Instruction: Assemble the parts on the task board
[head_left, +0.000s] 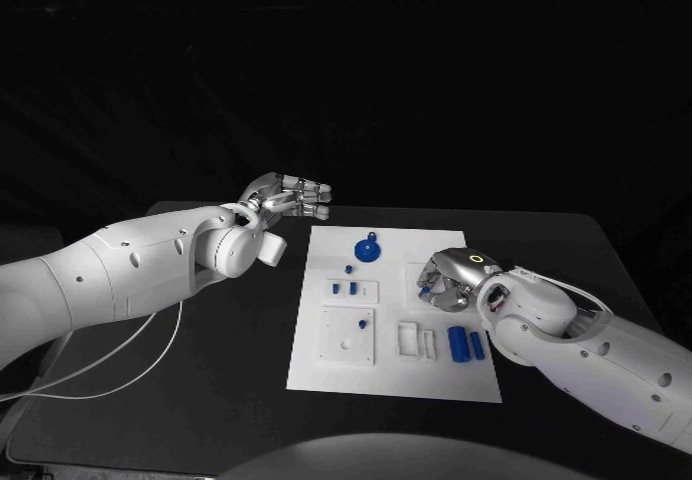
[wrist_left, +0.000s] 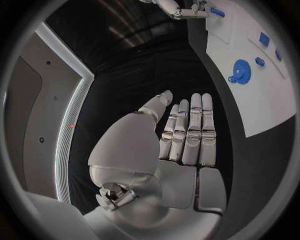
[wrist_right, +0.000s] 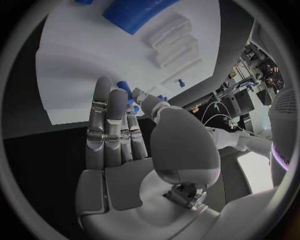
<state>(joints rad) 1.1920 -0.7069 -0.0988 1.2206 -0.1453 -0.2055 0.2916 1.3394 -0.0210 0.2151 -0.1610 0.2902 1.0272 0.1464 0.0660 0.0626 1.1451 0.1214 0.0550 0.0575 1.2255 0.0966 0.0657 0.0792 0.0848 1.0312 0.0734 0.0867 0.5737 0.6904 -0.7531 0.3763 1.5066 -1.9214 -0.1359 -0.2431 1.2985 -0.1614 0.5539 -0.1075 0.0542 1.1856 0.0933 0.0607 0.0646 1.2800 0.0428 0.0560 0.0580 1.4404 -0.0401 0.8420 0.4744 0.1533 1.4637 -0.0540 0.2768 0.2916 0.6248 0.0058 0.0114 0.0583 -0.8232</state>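
The white task board (head_left: 397, 375) lies in the middle of the black table. On it sit a blue round gear-like part (head_left: 368, 248), small blue pegs (head_left: 346, 288), two blue cylinders (head_left: 466, 343) and white blocks (head_left: 418, 340). My right hand (head_left: 450, 280) hovers over the board's right side and pinches a small blue part (wrist_right: 125, 90) between its thumb and fingers. My left hand (head_left: 289, 198) hangs in the air off the board's far left corner, fingers stretched out side by side (wrist_left: 187, 132), holding nothing. The gear (wrist_left: 241, 71) lies ahead of that hand.
A white square plate with holes (head_left: 348, 333) is fixed on the board's near left part. A white cable (head_left: 130, 350) trails from my left arm over the table's left side. Bare black tabletop (head_left: 216, 400) lies left of the board.
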